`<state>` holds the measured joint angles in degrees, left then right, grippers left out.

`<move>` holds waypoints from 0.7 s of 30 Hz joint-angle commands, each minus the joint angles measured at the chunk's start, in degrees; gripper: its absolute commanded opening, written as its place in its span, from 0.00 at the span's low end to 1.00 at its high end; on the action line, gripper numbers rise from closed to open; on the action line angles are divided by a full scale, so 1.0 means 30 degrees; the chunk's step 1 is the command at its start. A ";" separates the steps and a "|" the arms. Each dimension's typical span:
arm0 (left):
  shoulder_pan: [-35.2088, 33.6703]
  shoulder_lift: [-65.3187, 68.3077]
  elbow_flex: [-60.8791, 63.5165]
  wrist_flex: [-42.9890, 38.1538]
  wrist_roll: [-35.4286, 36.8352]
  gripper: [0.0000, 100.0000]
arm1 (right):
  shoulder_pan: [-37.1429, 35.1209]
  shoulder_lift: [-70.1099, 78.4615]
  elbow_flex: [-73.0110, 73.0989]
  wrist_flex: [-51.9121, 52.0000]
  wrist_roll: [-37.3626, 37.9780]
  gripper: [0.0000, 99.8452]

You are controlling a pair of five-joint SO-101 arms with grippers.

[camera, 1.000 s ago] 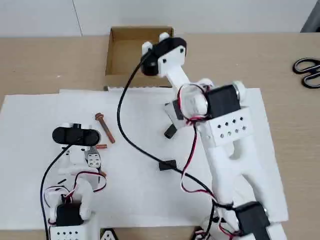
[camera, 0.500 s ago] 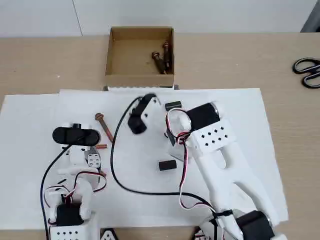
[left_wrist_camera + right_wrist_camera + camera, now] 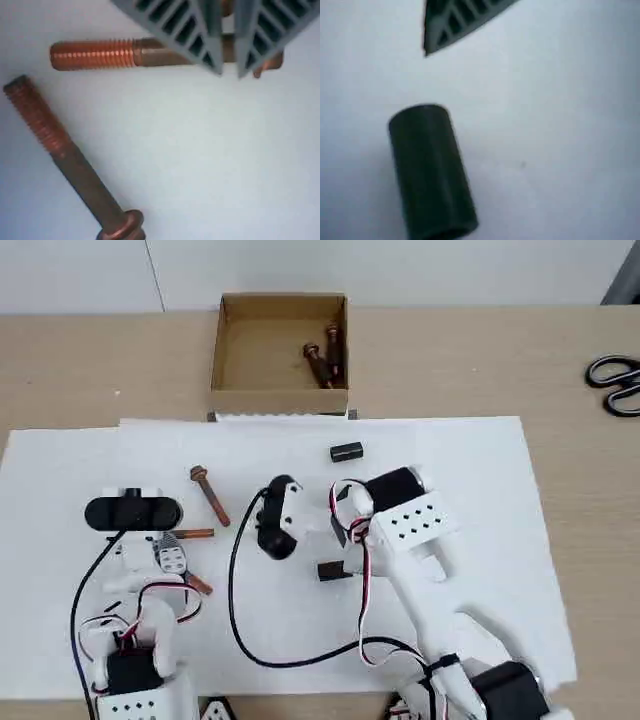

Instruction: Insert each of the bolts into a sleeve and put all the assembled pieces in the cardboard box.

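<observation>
Tabletop (image 3: 80, 350) w/ white sheet (image 3: 480, 470) over its near half. Right arm (image 3: 410, 530) is folded low over mid-sheet. Cardboard box (image 3: 225, 350) sits just past the sheet's far edge, two assembled pieces (image 3: 325, 352) inside. Left arm (image 3: 140, 640) at the near-left corner. Right hand (image 3: 462, 25): one finger tip in the wrist view, its mate off-frame, so it reads as spread wide w/ nothing held. A sleeve (image 3: 432, 172) lies on its side just beside it. Left hand (image 3: 227, 60): fingers (image 3: 192, 30) drawn almost together, only a slit, poised over a bolt (image 3: 100, 54) near its head, not gripping it afaict. Second bolt (image 3: 65, 160) lies loose nearby; second sleeve (image 3: 346, 452) sits apart, toward the box. Risks, imo: the bolt runs along the closing direction, so w/o a wrist turn a pinch would skid off. Sleeves & bolts are round, so a nudge rolls them. The right arm's cable (image 3: 235, 590) trails over the sheet & could drag parts.
</observation>
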<state>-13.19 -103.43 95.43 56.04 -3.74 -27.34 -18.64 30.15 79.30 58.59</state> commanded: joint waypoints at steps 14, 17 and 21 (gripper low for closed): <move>-0.0176 -0.0205 -0.0044 -0.0527 -0.0117 0.01 | -0.3062 -0.0571 0.0381 -0.1070 -0.0469 0.20; -0.0176 -0.0205 -0.0044 -0.0527 -0.0117 0.01 | -0.3297 -0.0425 0.0908 -0.1714 -0.0498 0.20; -0.0176 -0.0205 -0.0044 -0.0527 -0.0117 0.01 | -0.3238 0.0103 0.1993 -0.2974 -0.0498 0.20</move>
<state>-13.45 -103.43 95.43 56.04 -3.82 -36.75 -18.55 35.52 72.79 57.63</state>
